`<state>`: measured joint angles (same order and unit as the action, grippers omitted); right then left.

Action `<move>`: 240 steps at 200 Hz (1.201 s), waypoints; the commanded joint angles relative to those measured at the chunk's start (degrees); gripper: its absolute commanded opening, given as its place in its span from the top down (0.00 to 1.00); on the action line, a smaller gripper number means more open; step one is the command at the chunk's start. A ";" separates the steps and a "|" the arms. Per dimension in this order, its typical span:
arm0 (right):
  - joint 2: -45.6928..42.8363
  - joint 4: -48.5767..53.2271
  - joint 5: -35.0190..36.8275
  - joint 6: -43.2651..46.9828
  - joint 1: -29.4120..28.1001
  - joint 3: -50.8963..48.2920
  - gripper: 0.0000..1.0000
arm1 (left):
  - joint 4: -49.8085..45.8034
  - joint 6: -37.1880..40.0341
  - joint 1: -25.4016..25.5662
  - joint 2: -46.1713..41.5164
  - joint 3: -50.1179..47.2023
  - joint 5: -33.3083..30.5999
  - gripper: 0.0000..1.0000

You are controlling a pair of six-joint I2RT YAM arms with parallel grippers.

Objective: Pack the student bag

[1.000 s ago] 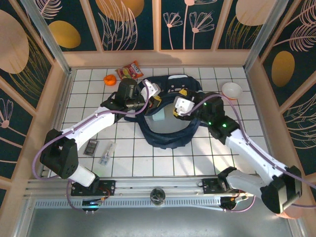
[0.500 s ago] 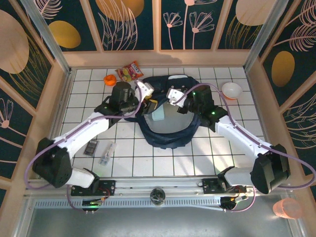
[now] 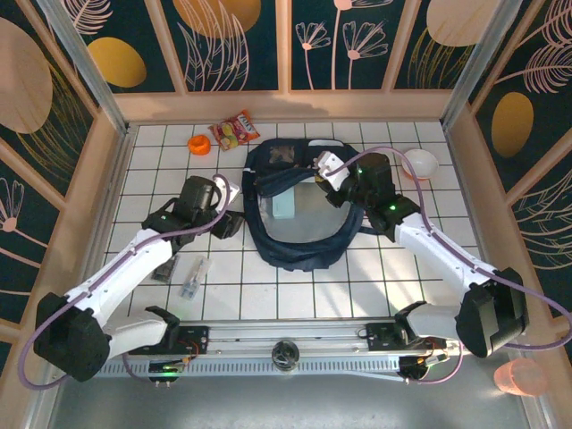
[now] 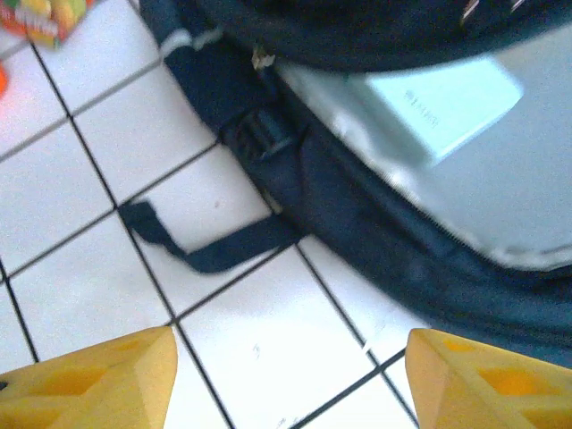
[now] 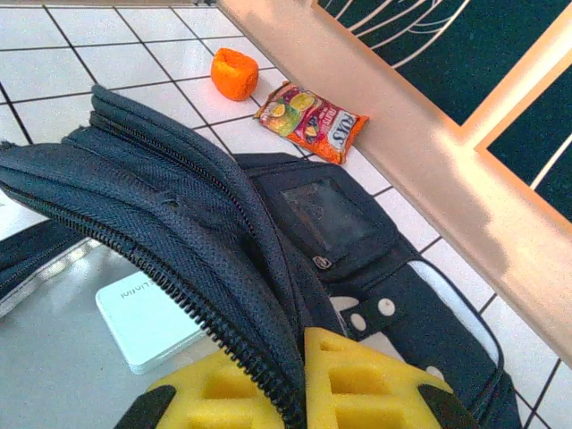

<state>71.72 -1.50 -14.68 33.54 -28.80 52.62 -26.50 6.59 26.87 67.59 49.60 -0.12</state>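
Note:
The student bag [image 3: 299,234] lies open in the middle of the tiles, dark navy with a grey lining. A pale box [image 3: 282,207] rests inside it. My right gripper [image 3: 323,174] is at the bag's far right rim. In the right wrist view its yellow pads [image 5: 375,384] are shut on the zippered flap edge of the bag [image 5: 179,197], with the box [image 5: 147,317] below. My left gripper [image 3: 231,214] hangs open over bare tile left of the bag. In the left wrist view its fingertips [image 4: 89,380] stand wide apart, near the bag's loose strap [image 4: 214,250].
A snack packet [image 3: 234,130] and a small orange object [image 3: 198,143] lie at the far left by the wooden wall. A white bowl [image 3: 419,164] sits at the far right. A dark flat item [image 3: 164,266] and a clear packet [image 3: 193,277] lie near the left arm.
My left gripper let go of the bag's flap, opened and drew back to the left. My right gripper moved to the far rim and shut on the flap.

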 commanded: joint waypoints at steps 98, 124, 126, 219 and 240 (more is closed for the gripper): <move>-3.43 -2.29 -4.13 -2.45 0.35 -0.56 1.00 | -14.16 12.96 -7.91 16.12 -4.23 -7.88 0.18; -3.78 -1.95 -4.26 -2.32 0.36 -0.54 1.00 | -15.00 11.99 -8.15 20.34 -4.76 -7.05 0.19; -3.78 -1.93 -4.30 -2.22 0.35 -0.53 1.00 | -15.12 11.96 -8.15 20.75 -4.84 -7.17 0.19; -4.14 -0.71 -4.83 -1.90 0.37 -0.31 1.00 | -22.27 11.03 -8.15 14.60 -5.80 -1.81 0.21; -4.53 -0.58 -4.92 -2.16 0.36 -0.38 1.00 | -22.76 10.68 -8.15 12.37 -7.00 -1.19 0.21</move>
<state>70.15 0.21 -17.04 32.64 -28.47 52.05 -44.80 18.17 18.74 82.48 44.21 -2.76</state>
